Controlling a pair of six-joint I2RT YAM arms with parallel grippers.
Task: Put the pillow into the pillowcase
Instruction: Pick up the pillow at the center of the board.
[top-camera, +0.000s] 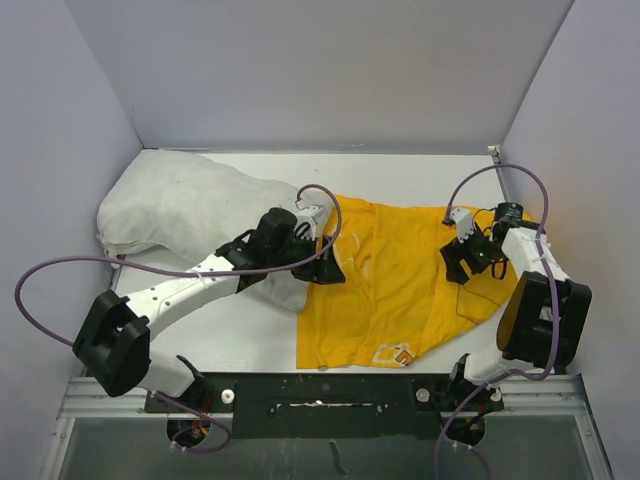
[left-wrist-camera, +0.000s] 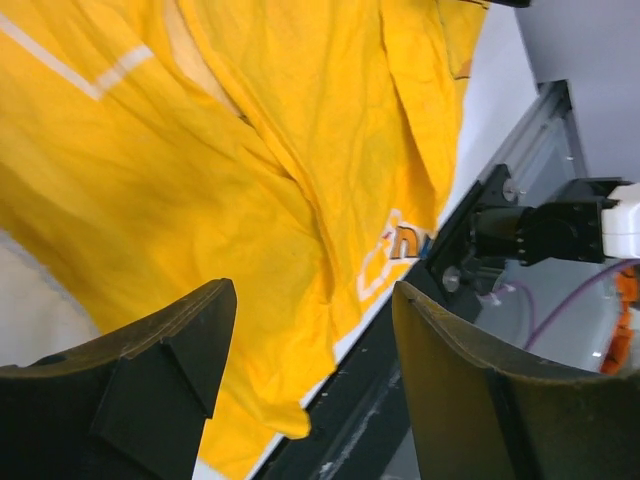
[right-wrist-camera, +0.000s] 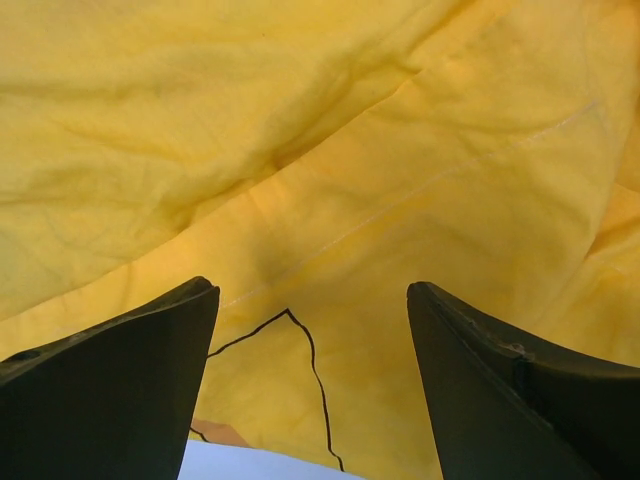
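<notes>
Yellow pillowcase beneath right claw

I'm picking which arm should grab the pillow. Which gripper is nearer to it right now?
Left. The left gripper is at the right end of the pillow, where it meets the pillowcase. The right gripper is over the pillowcase's right side, well away from the pillow.

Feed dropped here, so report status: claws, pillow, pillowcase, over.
Left claw open, right claw open, both empty above pillowcase. Pillow lies mostly outside, at its left edge. No obstruction seen.
</notes>
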